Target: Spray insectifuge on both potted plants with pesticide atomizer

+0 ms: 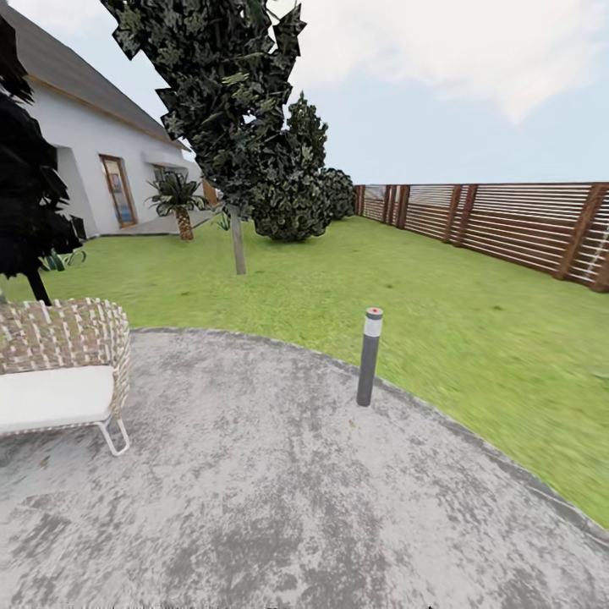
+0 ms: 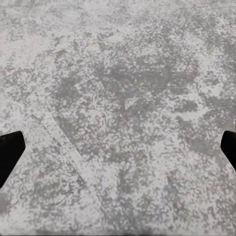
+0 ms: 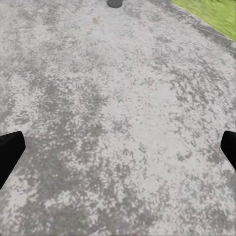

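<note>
Outdoors, from the head camera: round mottled-grey stone patio (image 1: pixel 279 507) underfoot, lawn (image 1: pixel 440 313) wrapping its edge, a short grey bollard light (image 1: pixel 369 357) standing at the rim where stone meets grass. Wicker chair (image 1: pixel 63 372) with a white cushion at the left edge, on the patio. Beyond the grass, a slim-trunked tree (image 1: pixel 233 127), dark shrubs (image 1: pixel 296 194), a small palm (image 1: pixel 178 203) by the white house (image 1: pixel 93 144), and a brown slat fence (image 1: pixel 507 224) running along the right. No spray bottle and no potted plants to be seen anywhere here, so their whereabouts cannot be told from this spot. From the left wrist camera: left gripper (image 2: pixel 118 152) hanging over bare stone, dark fingertips (image 2: pixel 10 152) at the picture's two far edges, jaws wide and holding nothing. From the right wrist camera: right gripper (image 3: pixel 118 152) likewise over stone, fingertips (image 3: pixel 10 152) far apart, jaws wide and empty; the foot of the bollard and a wedge of grass in the distance. Judged as the search-and-approach step, with pickup not yet begun. Next move likely calls for turning the base or head to sweep the rest of the garden, finding the bottle, then driving close enough to reach it.
</note>
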{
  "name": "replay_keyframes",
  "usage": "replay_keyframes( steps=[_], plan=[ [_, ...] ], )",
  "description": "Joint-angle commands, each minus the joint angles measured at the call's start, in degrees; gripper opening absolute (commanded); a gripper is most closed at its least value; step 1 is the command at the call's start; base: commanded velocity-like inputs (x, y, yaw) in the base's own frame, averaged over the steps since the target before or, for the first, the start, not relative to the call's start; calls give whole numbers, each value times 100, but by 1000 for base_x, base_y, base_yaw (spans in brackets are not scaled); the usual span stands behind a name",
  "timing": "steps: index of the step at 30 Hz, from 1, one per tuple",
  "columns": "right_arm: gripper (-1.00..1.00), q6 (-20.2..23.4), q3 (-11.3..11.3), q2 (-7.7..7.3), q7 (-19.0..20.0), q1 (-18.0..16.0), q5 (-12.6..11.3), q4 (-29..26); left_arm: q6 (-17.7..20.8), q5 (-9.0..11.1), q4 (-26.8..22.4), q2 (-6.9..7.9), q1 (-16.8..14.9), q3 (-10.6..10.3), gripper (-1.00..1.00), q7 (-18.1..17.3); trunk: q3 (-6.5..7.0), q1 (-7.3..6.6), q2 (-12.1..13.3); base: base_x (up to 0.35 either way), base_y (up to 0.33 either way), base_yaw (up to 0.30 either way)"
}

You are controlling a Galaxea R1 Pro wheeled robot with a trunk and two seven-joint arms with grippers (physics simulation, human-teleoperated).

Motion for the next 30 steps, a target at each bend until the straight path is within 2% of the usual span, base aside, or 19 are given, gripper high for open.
replay_keyframes(
  steps=[1, 30],
  plan=[
    [100, -16, 0, 0, -12, -2, 1, 1, -19, 0, 7, -2, -5, 12, 100, -5, -9, 0, -3, 0, 0, 266],
    [100, -16, 0, 0, -12, -2, 8, 1, -19, -17, 7, -10, -5, 12, 100, -6, -107, 0, -3, 0, 0, 267]
  ],
)
